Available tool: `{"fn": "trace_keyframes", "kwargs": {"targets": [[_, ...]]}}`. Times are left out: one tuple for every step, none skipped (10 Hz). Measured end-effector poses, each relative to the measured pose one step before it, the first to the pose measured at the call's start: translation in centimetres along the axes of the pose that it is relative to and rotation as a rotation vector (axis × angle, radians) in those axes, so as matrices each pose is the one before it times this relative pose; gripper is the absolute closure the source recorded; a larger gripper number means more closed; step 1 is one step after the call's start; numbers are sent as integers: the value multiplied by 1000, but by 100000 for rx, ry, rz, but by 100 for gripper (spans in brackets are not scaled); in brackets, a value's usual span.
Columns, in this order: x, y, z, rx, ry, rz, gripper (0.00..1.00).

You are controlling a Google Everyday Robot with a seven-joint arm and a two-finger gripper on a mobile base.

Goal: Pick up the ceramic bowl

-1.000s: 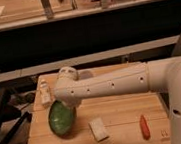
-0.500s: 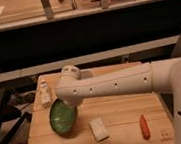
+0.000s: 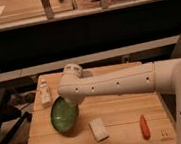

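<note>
Barely anything has shifted since half a second ago: the bowl (image 3: pixel 63 114) hangs at the same steep tilt, maybe a touch higher off the wood, and the arm (image 3: pixel 113 83) has held its reach across the bench (image 3: pixel 118 133).

Now, the bowl. It's green and glossy, tipped up on edge with its hollow facing us, top rim tucked under the rounded end of the white arm, bottom rim close over the bench with a dark shadow beneath. I can't tell if it is still touching the wood.

The gripper (image 3: pixel 70 102) sits right at the bowl's upper right rim, hidden behind the arm's wrist, so whether the jaws are clamped on the rim or not, I can't tell from where I stand.

Around the bowl: a small white bottle (image 3: pixel 45 92) stands just up and left of it, near the bench's left edge. A pale, squarish block (image 3: pixel 97 128) lies just right of the bowl and lower, apart from it. Well right of the bowl, an orange carrot-like thing (image 3: pixel 144 126) lies lengthwise near the bench's right edge.

The arm comes in from the right, white casing with a row of dark dots, crossing above the bench to end over the bowl. Behind the bench runs a dark, shadowed shelf (image 3: pixel 84 37).
</note>
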Motion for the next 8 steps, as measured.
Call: {"fn": "trace_keyframes", "kwargs": {"targets": [[79,211,31,0,165,-177,99],[63,200,35,-23,127,-116,99],[39,213,74,-32,37,-140,99],[89,111,-9,45,151,-161,99],[84,154,-20,-11,142,-161,99],[105,234,68,0,114,-220,99],[71,210,17,-15,131,-219,99],[25,295,31,-82,80,-20,99]]}}
